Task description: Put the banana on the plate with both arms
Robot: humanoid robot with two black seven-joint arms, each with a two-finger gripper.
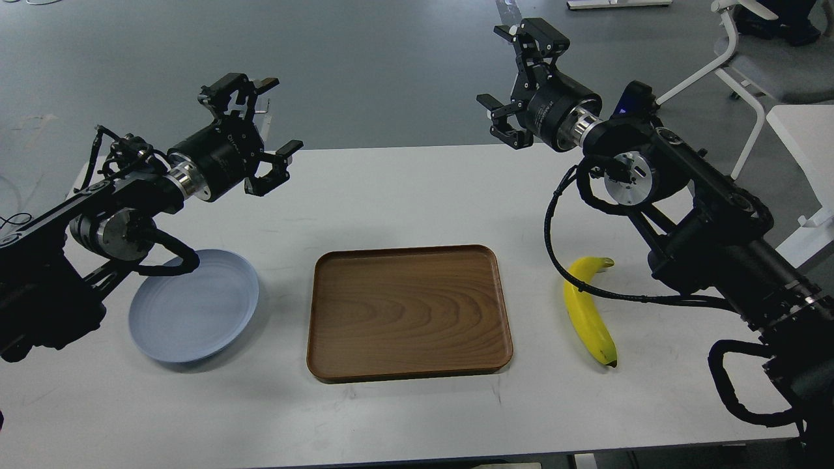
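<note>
The yellow banana (588,311) lies on the white table at the right, stem end away from me, dark tip towards me. The pale blue-grey plate (195,307) sits on the table at the left, partly hidden by my left arm. My left gripper (266,120) is open and empty, held in the air above the table's far left, well beyond the plate. My right gripper (518,78) is open and empty, raised high over the far edge of the table, well beyond the banana. A black cable of the right arm crosses in front of the banana's upper part.
A rectangular brown wooden tray (409,311) lies empty in the middle of the table (404,189), between plate and banana. A white-framed chair (749,58) stands on the floor at the far right. The table's front edge runs along the bottom of the view.
</note>
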